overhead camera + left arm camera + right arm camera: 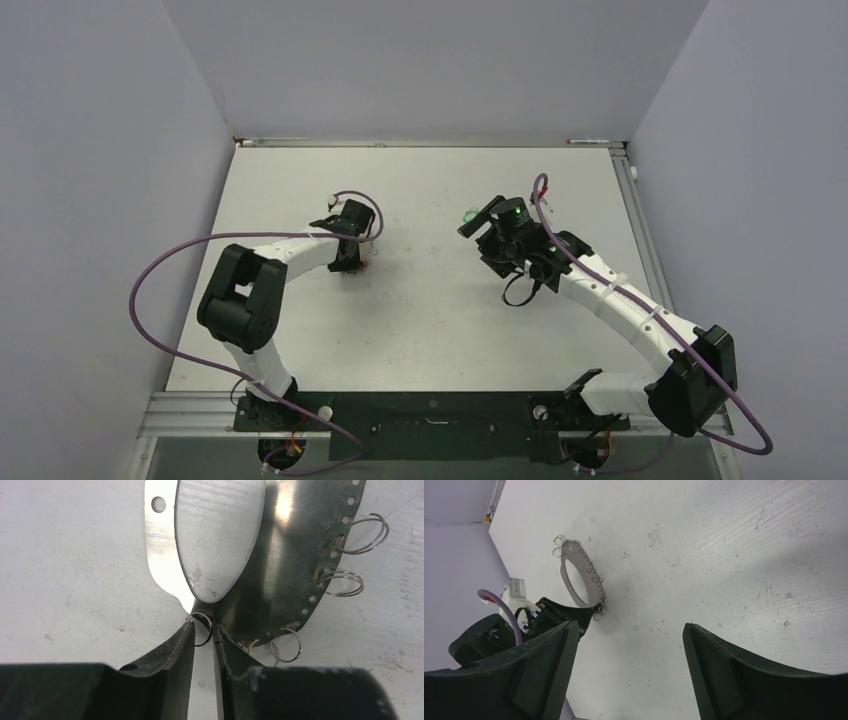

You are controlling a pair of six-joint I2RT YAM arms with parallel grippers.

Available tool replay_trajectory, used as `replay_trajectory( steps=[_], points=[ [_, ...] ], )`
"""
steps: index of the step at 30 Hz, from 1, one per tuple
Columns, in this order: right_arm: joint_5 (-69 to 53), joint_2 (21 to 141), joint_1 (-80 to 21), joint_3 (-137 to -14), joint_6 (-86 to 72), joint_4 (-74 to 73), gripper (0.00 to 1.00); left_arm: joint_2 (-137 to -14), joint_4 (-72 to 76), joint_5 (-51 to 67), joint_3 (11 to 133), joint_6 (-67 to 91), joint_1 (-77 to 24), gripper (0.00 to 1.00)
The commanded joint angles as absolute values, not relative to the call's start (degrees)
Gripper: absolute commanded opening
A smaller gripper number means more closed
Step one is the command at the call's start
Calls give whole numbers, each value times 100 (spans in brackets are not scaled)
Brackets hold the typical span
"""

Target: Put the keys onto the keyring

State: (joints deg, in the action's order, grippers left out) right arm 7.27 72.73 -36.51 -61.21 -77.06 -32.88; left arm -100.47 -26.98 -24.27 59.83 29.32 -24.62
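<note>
Straddling a wire loop (209, 623) on the near rim of the keyring (280, 570), the left gripper (204, 630) shows only a slit between its jaws, grip uncertain, while the wide-open, empty right gripper (629, 627) sits nearer the green key (467, 214), just right of it in the overhead view, on the table (420, 330).

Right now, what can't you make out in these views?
Green key: top view, only a speck, shape too small; absent from both wrist views.
Keyring: left wrist view, top edge cuts it off; top view, the left gripper covers it.
Wire loop: left wrist view, unclear whether the fingers pinch it or just flank it.
</note>
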Motion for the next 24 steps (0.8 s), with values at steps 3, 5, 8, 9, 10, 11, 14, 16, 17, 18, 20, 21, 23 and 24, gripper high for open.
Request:
replay_trajectory(
  steps=[3,5,8,9,10,11,14,16,17,18,20,21,23,24],
  points=[
    [817,7203,-3668,-6070,-7590,-3093,78,-9970,-2707,-2472,5993,2926,-2485,11],
    [822,7189,-3667,-6066,-7566,-3098,77,-9935,-2730,-2437,6008,2939,-2516,6],
    [854,7143,-3665,-6081,-7543,-3133,77,-9891,-2736,-2232,6023,3000,-2584,0],
    [870,7132,-3665,-6082,-7534,-3159,77,-9868,-2722,-2143,6012,3028,-2617,0],
    [892,7110,-3665,-6089,-7525,-3183,77,-9844,-2690,-2038,5989,3078,-2645,0],
    [921,7091,-3665,-6088,-7509,-3204,77,-9816,-2642,-1903,5963,3128,-2667,0],
    [1085,6989,-3666,-6095,-7476,-3313,77,-9709,-2477,-1386,5835,3298,-2716,0],
    [1209,6898,-3669,-6072,-7424,-3355,77,-9606,-2322,-1064,5699,3442,-2783,0],
    [1278,6851,-3670,-6043,-7374,-3376,77,-9550,-2222,-849,5628,3516,-2812,0],
    [1355,6794,-3666,-6018,-7305,-3393,77,-9501,-2128,-639,5553,3593,-2839,0],
    [1525,6652,-3665,-5934,-7177,-3405,77,-9370,-1891,-232,5375,3798,-2903,0],
    [1623,6570,-3660,-5873,-7112,-3404,77,-9285,-1754,-49,5254,3913,-2951,0],
    [1810,6411,-3656,-5717,-6984,-3402,77,-9101,-1416,397,5006,4199,-3102,0],
    [1898,6325,-3657,-5596,-6919,-3360,77,-9029,-1258,514,4827,4344,-3204,1]
  ],
)
